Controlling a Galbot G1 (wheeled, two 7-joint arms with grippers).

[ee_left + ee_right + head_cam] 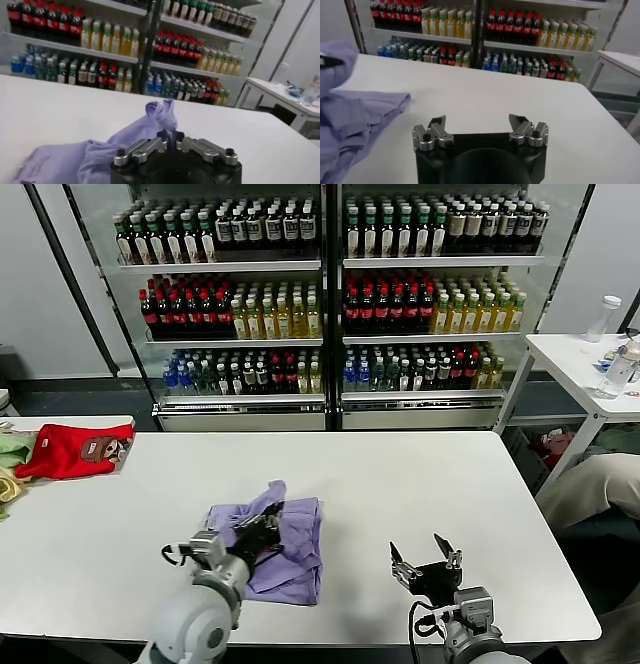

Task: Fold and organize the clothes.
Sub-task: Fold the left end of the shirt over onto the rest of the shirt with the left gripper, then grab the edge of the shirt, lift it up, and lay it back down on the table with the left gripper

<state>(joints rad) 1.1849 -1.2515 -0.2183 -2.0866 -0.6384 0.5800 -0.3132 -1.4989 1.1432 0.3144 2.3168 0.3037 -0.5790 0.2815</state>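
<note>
The left gripper [268, 522] pinches a raised fold of the T-shirt [290, 549]. The right gripper [428, 562], wide open, empty, hovers over bare surface [420, 484] beside the shirt's edge.

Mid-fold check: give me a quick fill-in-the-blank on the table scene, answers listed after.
1. The left gripper pinches a raised fold of the crumpled lavender ____.
2. The right gripper hovers over bare table with its jaws ____.
3. The red garment with a brown patch lies at the table's far ____ edge.

Missing words: T-shirt; open; left
</note>
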